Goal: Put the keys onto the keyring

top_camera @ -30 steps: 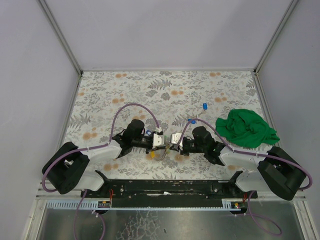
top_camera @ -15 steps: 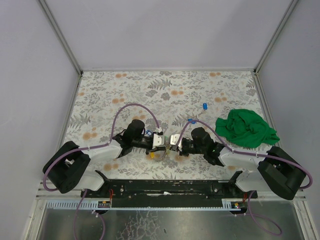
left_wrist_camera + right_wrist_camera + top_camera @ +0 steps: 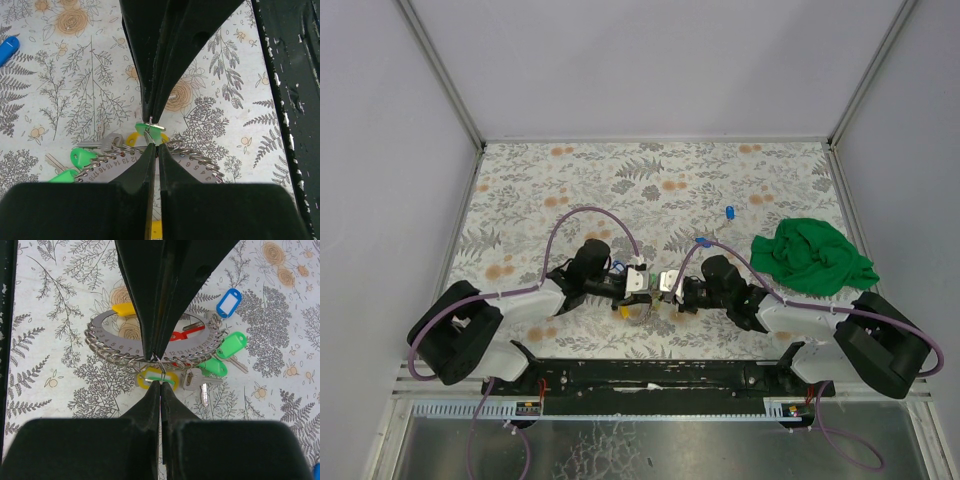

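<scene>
The keyring (image 3: 107,332) is a grey numbered metal ring edged with many small wire loops. It lies on the floral table and also shows in the left wrist view (image 3: 112,161). Keys with green (image 3: 231,347), blue (image 3: 229,302), red (image 3: 182,335) and yellow (image 3: 156,378) tags lie around it. My left gripper (image 3: 152,132) is shut, pinching a thin wire loop with a green tag (image 3: 145,128). My right gripper (image 3: 159,369) is shut on the small green tag, over the yellow tag. In the top view both grippers (image 3: 642,284) (image 3: 667,283) meet tip to tip.
Two loose blue-tagged keys (image 3: 730,211) (image 3: 703,242) lie beyond the right arm. A big green cloth (image 3: 813,256) is bunched at the right. The black base rail (image 3: 660,375) runs along the near edge. White walls enclose the table.
My right gripper has not visibly moved. Both stay shut over the keyring; the ring and the loose keys have not visibly moved.
</scene>
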